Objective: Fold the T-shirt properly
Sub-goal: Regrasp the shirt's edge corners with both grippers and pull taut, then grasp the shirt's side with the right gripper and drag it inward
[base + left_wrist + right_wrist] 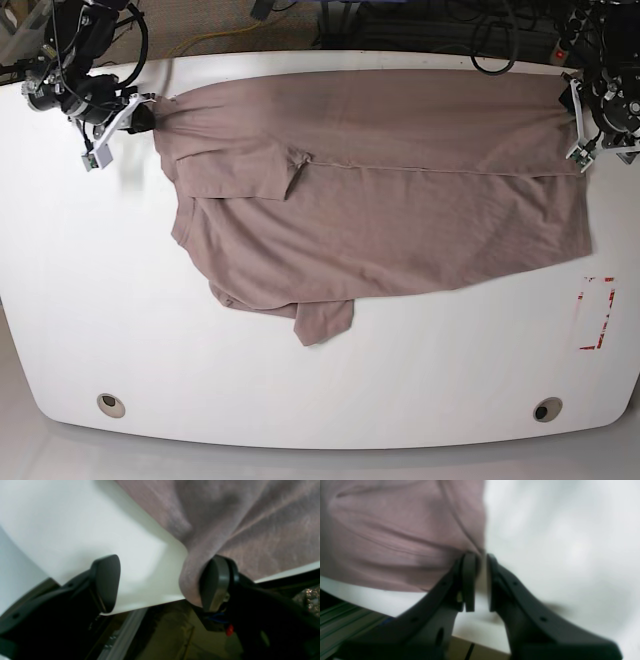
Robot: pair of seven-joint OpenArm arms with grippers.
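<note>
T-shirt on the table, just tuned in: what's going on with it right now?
The T-shirt lies spread on the white table, one long side folded over. The right gripper has pinched the cloth's edge at one end. The left gripper is at the other end, jaws wide open, one finger against the fabric but not gripping.

A robotics lab — white table [320, 400] under two arms, cables [480, 40] trailing behind.
</note>
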